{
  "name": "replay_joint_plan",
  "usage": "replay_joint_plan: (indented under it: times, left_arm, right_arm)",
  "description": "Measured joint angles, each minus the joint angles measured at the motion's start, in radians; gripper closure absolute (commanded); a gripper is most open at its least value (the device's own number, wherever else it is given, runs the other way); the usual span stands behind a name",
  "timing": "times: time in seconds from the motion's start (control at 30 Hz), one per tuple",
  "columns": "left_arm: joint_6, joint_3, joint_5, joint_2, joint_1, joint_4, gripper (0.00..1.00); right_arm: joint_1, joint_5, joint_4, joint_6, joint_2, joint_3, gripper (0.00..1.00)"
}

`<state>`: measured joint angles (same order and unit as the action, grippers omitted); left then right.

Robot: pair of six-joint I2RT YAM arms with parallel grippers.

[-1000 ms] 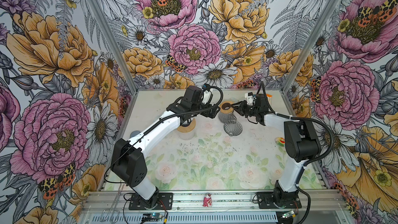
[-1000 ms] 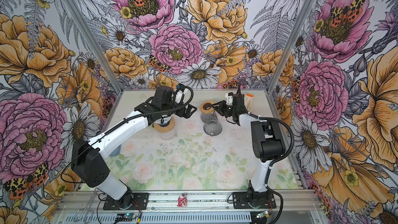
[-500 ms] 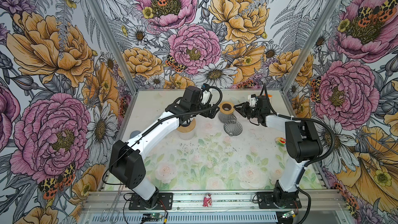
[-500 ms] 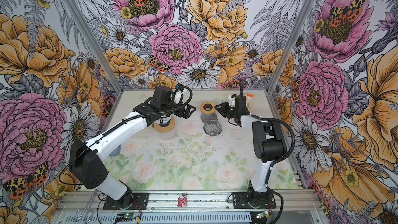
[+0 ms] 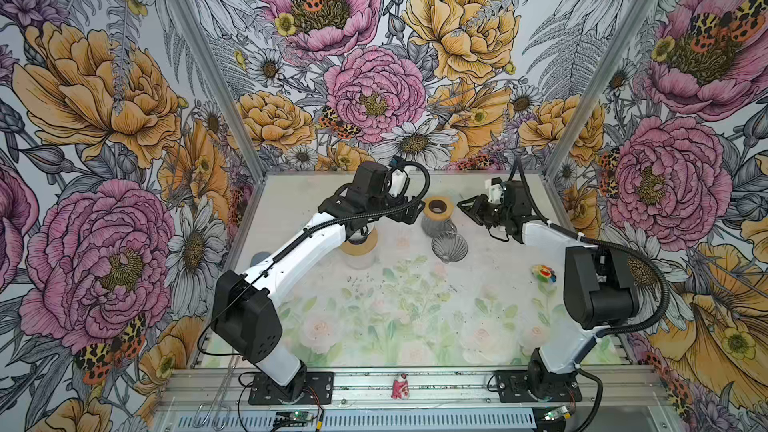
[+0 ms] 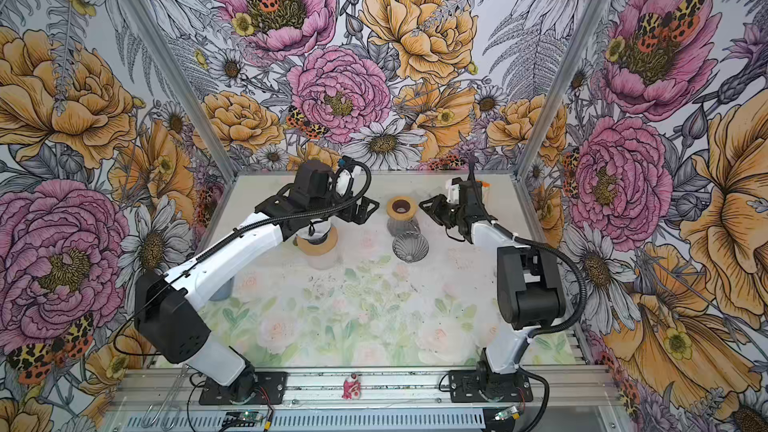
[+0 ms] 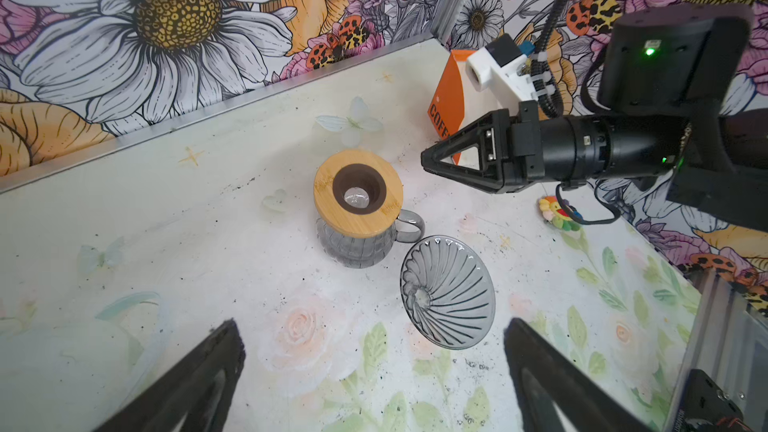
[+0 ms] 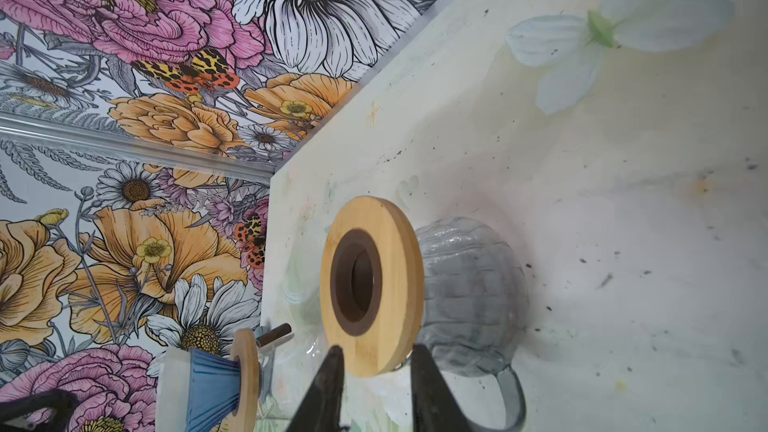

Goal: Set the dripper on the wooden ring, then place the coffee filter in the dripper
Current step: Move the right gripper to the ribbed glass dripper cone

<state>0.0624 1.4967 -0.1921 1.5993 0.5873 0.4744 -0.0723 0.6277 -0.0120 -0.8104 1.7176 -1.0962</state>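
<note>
**A:** Dripper: position?

**B:** The ribbed glass dripper is on the table, just beside the handle of the glass server. In both top views it is on the side nearer the arm bases. Cannot tell whether it touches the handle.

**A:** Attitude, long axis?

**B:** Not upright; the cone axis leans. In the left wrist view the mouth is turned up and open to the camera. The spiral ribs run to a throat hole off centre, on the server's side. So the narrow end points toward the server and the mouth away from it. Cannot fix the exact tilt.

**A:** Jaws?

**B:** Left gripper: jaws spread wide and empty, above the table, with dripper and server ahead of them. Right gripper: jaws narrowly parted with nothing between them. It is in the air beside the server's bamboo lid, aimed at the lid and apart from it.

**A:** Coffee filter?

**B:** Cannot single it out in any view. Under the left forearm a blue pleated cone sits in a bamboo ring on a frosted jar. An orange box stands near the back right corner, behind the right gripper.
</note>
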Motion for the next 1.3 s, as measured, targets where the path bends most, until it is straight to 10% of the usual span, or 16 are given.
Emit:
replay_joint_plan:
  times: [0.67, 1.3]
  left_arm:
    - [-0.069, -0.023, -0.026, -0.012, 0.0, 0.0, 0.01]
    - [-0.02, -0.176, -0.025, -0.073, 0.021, 0.017, 0.01]
  right_arm:
    - [-0.069, -0.215, 0.525, 0.272, -0.213, -0.075, 0.64]
    - [-0.151, -0.284, 0.668, 0.35, -0.164, -0.032, 0.56]
